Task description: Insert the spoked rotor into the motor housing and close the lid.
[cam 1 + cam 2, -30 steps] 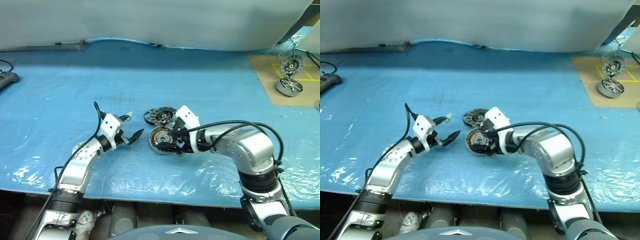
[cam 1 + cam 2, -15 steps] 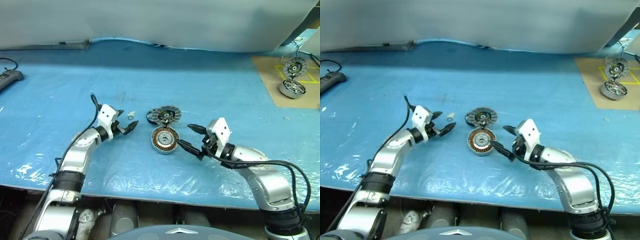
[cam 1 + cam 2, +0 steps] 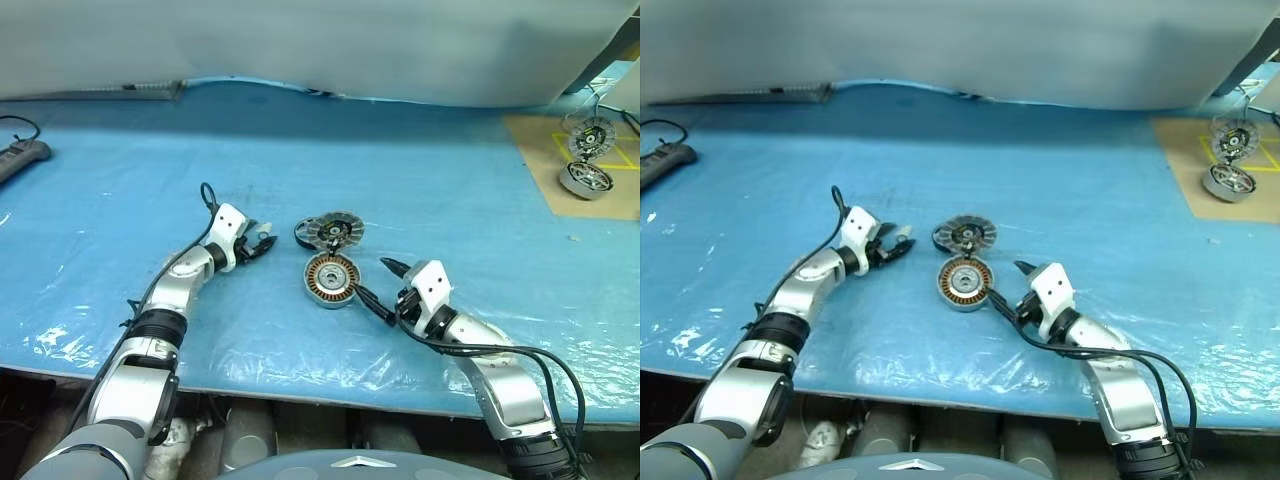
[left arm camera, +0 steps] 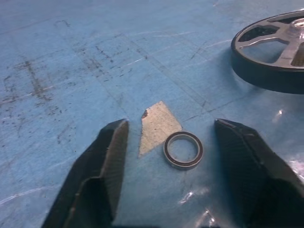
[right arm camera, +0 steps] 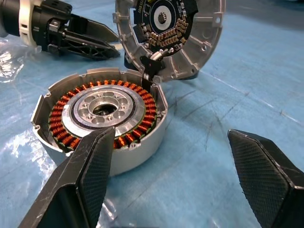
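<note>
1. The left gripper is low over the blue table cover, its two black fingers parted on either side of a small dark ring and touching neither it nor the pale scrap beside it.
2. The right gripper is wide open and empty, aimed at the motor housing.
3. The housing sits at mid-table, its copper windings around a silver hub with a hole through its centre.
4. The lid stands tilted open at the housing's far edge.
5. The spoked rotor lies on the cover just beyond the left gripper, next to the lid.
</note>
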